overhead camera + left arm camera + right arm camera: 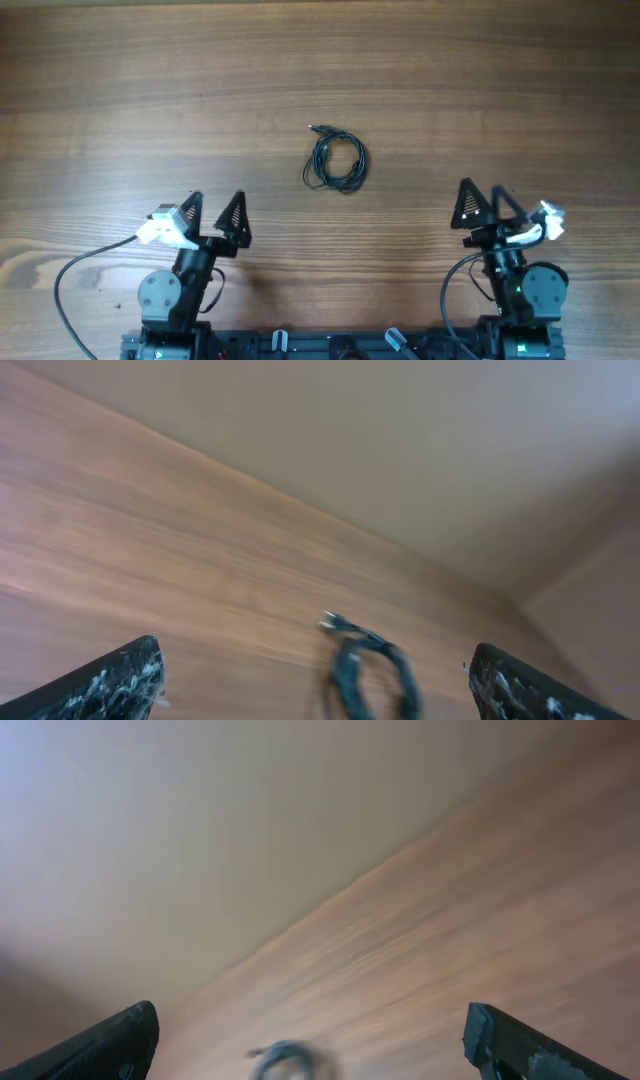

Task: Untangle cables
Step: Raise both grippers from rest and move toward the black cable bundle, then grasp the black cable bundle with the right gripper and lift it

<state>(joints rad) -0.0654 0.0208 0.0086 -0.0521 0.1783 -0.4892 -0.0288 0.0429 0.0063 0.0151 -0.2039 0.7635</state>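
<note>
- Cables [336,162] lie in one small dark coil at the middle of the desk [150,80], with a plug poking out at the far left.
- Left tool [215,205] sits near the front edge, spread wide and empty, well apart from the coil.
- Right tool [483,195] likewise gapes empty.

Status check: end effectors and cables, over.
Left end effector open, empty. Right end effector open, empty. Cables coiled at centre, untouched. Nothing in the way.
</note>
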